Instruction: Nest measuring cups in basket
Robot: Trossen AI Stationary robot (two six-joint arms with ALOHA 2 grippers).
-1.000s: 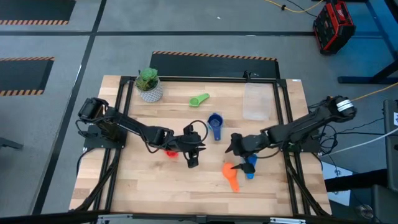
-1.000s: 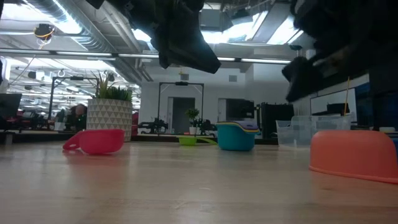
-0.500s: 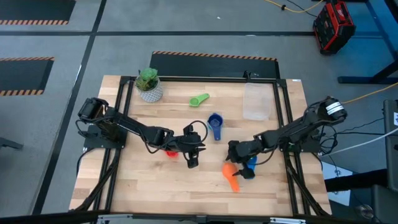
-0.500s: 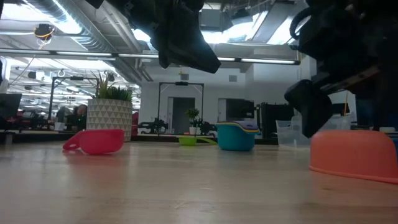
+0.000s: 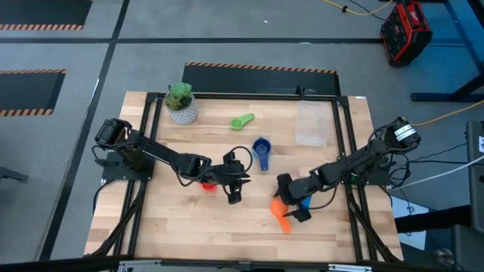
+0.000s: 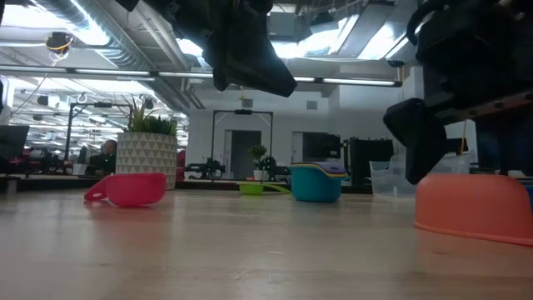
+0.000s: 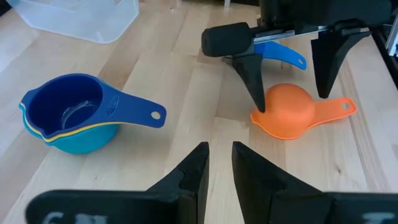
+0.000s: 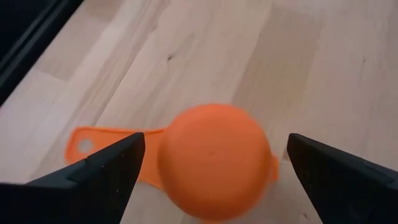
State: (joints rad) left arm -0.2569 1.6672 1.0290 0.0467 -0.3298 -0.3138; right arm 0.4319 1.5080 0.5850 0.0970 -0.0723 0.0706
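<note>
1. I see a table [image 5: 174,227] of pale wood planks with a visible grain, framed by dark metal rails; past its far edge the floor is grey with black-and-orange hazard stripes.
2. The basket [image 5: 311,123], a clear rounded-corner plastic tub, sits empty at the far right of the table, well apart from both arms.
3. A plant [image 5: 180,102] in a white patterned pot stands at the far left corner.
4. My right gripper [image 5: 290,204] is down over the orange cup [image 8: 214,158], fingers spread wide with one on each side of the upside-down smooth dome; I cannot tell whether they touch it. Its flat handle has a hanging hole.
5. My left gripper [image 7: 217,165] hangs above mid-table, its fingers nearly pressed together with nothing between them.
6. A stack of cups [image 7: 65,118], dark blue over yellow over teal, sits upright near the centre.
7. A light blue cup [image 5: 305,201] lies just beside the orange one.
8. The red cup [image 6: 131,189] rests on the left, near the left gripper.
9. The small green cup [image 5: 243,120] lies toward the far edge.
10. I can read no writing on anything.
</note>
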